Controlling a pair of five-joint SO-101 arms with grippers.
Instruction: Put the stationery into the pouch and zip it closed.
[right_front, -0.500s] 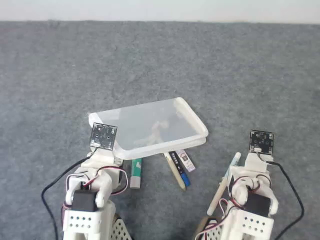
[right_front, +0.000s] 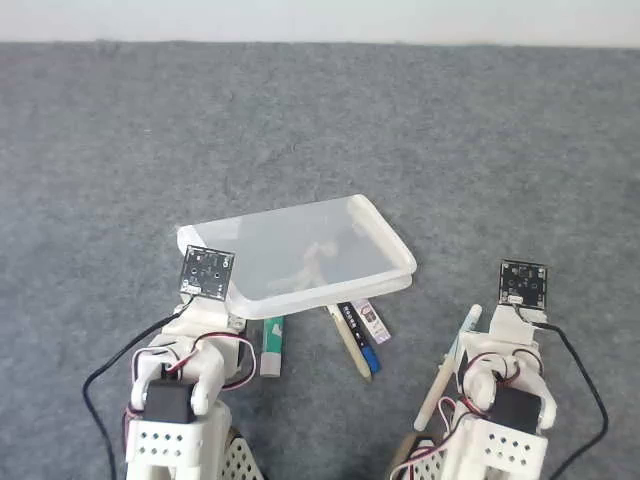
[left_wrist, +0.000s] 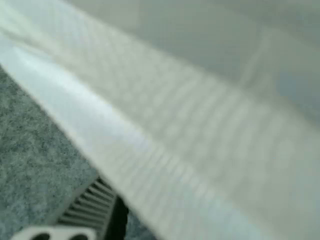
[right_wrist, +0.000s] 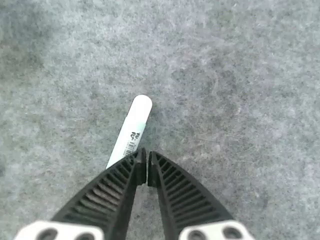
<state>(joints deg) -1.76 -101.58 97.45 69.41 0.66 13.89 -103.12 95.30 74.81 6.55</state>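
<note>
A translucent white pouch (right_front: 300, 255) lies flat in the middle of the grey carpet. Along its near edge lie a green-capped stick (right_front: 271, 346), a wooden pencil (right_front: 350, 345), a blue pen (right_front: 367, 352) and a small labelled piece (right_front: 372, 320). My left arm (right_front: 205, 320) stands at the pouch's near left corner, and in the left wrist view the pouch (left_wrist: 200, 125) looms very close over the gripper. A white pen (right_wrist: 131, 134) lies on the carpet just past my right gripper (right_wrist: 146, 167), which is shut with nothing in it. From above, that white pen (right_front: 448, 375) runs along the right arm's inner side.
Grey carpet (right_front: 320, 130) stretches open beyond the pouch and to both sides. A pale wall strip runs along the far edge. Black cables (right_front: 100, 385) hang beside each arm's base.
</note>
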